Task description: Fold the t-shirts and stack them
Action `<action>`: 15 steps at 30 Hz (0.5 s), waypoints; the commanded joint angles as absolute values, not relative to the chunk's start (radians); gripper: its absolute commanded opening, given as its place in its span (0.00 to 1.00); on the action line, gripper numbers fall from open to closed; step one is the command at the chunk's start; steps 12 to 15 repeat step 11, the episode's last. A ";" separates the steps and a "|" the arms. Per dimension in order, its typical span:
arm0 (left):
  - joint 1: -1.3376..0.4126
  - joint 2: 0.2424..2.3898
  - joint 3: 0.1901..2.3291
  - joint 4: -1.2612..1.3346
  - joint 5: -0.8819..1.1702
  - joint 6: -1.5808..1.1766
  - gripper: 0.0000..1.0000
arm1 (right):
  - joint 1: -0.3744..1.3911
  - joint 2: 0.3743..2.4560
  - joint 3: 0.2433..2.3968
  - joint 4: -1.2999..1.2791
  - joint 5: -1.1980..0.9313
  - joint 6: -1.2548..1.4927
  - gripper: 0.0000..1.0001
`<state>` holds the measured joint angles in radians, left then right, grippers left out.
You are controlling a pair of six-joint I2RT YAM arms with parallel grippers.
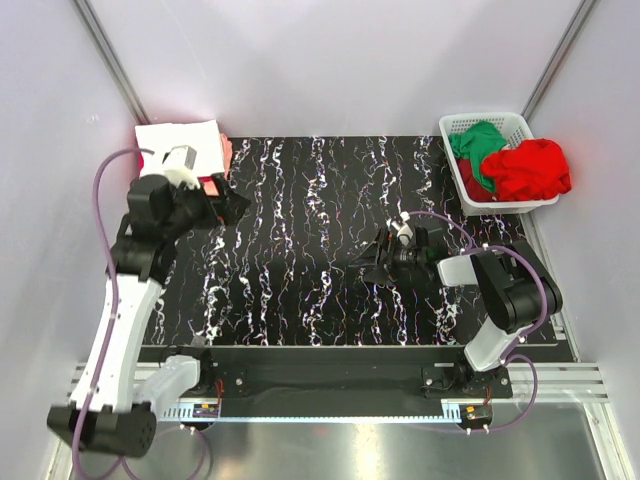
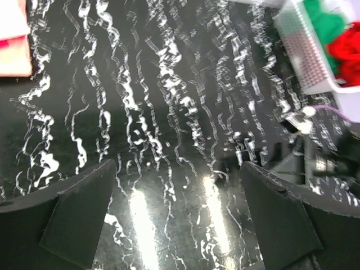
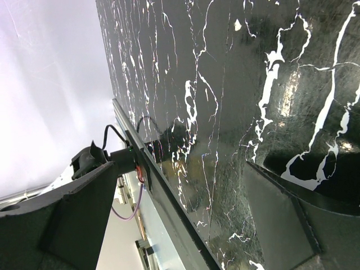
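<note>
A folded stack lies at the mat's far left corner, with a white t-shirt (image 1: 178,136) on top and a salmon-pink t-shirt edge (image 1: 228,150) under it. Its corner shows in the left wrist view (image 2: 14,50). A green t-shirt (image 1: 478,145) and a red t-shirt (image 1: 528,168) lie crumpled in the basket. They also show in the left wrist view, green (image 2: 329,19) and red (image 2: 349,48). My left gripper (image 1: 236,205) (image 2: 177,169) is open and empty just in front of the stack. My right gripper (image 1: 370,262) (image 3: 180,169) is open and empty over the mat's middle right.
A white slatted basket (image 1: 485,118) (image 2: 306,50) stands at the far right corner of the black marbled mat (image 1: 300,230). Grey walls close in the left, back and right. The mat's near edge and a metal rail (image 1: 330,400) run by the arm bases.
</note>
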<state>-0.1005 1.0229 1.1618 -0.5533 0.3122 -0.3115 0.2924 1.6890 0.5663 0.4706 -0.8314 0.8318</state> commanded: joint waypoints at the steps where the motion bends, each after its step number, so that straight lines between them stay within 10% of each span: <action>1: -0.095 0.915 1.054 -0.506 0.377 -0.318 0.99 | 0.285 1.655 0.563 0.497 -0.842 0.828 1.00; 15: -0.095 0.709 0.891 -0.506 0.165 -0.418 0.99 | 0.285 1.666 0.575 0.483 -0.848 0.828 1.00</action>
